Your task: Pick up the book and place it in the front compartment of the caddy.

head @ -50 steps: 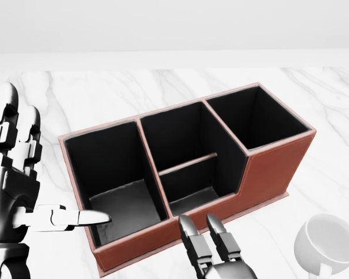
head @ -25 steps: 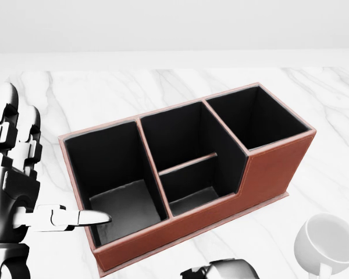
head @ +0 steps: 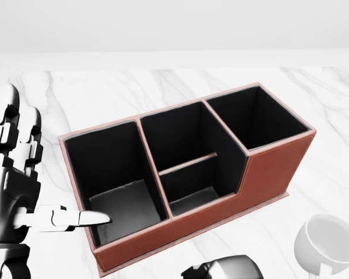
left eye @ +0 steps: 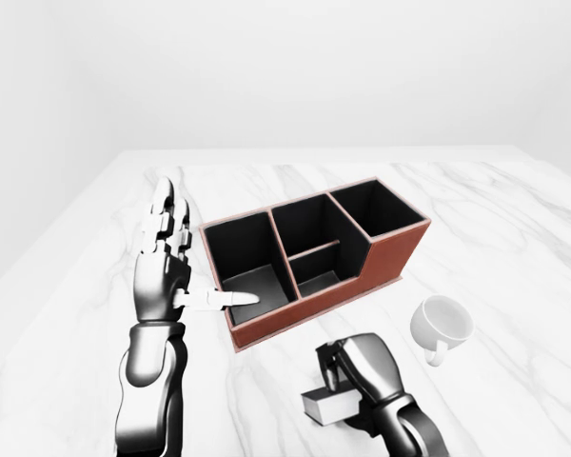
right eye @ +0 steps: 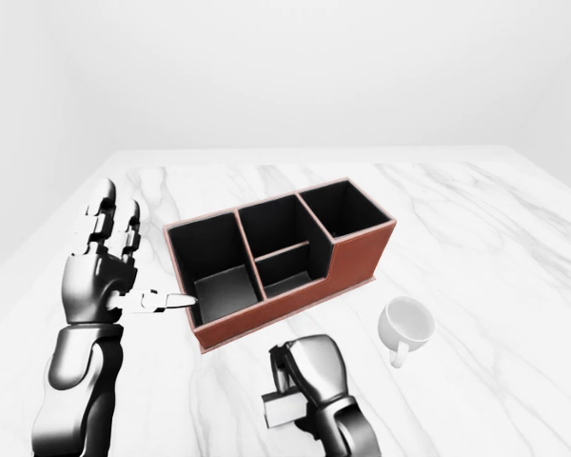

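The right hand (left eye: 366, 367) has its fingers clamped on the book (left eye: 328, 406) below the caddy (left eye: 309, 255), while the left hand (left eye: 162, 276) is spread open.

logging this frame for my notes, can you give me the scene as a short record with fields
surface: white marble table
caddy: brown caddy with black interior, all visible compartments empty
book: small book flat on the table, below the caddy in the left-eye view
right robot hand: right robot hand curled over the book, fingers closed round it
left robot hand: left robot hand open and upright left of the caddy, one finger pointing over its left wall
mug: white mug on the table, right of the book
task state: book not yet in caddy
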